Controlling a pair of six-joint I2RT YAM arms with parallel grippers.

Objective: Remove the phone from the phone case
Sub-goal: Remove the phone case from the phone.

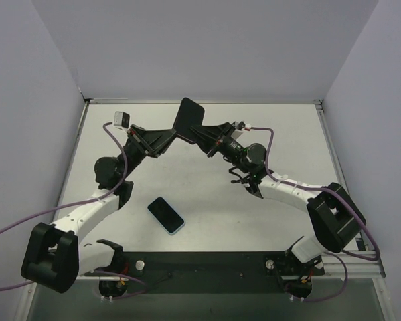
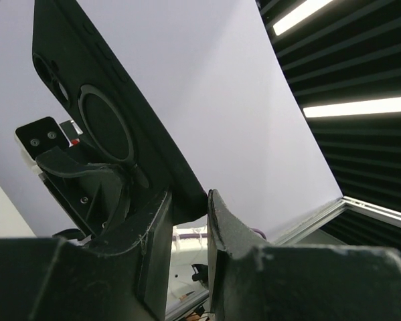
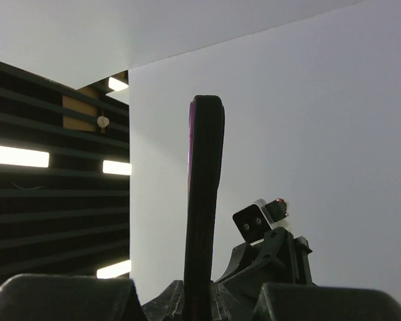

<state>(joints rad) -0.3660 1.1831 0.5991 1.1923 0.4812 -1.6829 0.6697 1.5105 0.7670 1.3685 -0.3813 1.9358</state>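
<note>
Already out of its cover, the phone (image 1: 165,215) lay flat on the counter (image 1: 254,221), dark screen up, with a pale blue rim showing along its edge. It sat at a slant between the two arms, nearer the left arm and towards the near side, with nothing touching it.

The case (image 1: 189,117) was well apart from it, held up in the air over the far middle of the counter. It was black and empty, and stood roughly upright with a slight tilt. In the left wrist view its back (image 2: 113,100) showed a round ring in the middle and a camera cut-out near the upper corner. In the right wrist view it was seen edge-on (image 3: 203,200), a thin dark strip rising straight up.

Both tools gripped the case at its lower end. The left tool (image 1: 172,136) came in from the left, and its fingers (image 2: 153,234) pinched the bottom corner of the case between them. The right tool (image 1: 201,138) came in from the right, pressed together on the lower edge, with the case rising out of the narrow gap between its fingers (image 3: 66,297). The two tools sat just beside each other under the case, each visible to the other's wrist camera.

Purple cables (image 1: 116,150) trailed along both arms.
</note>
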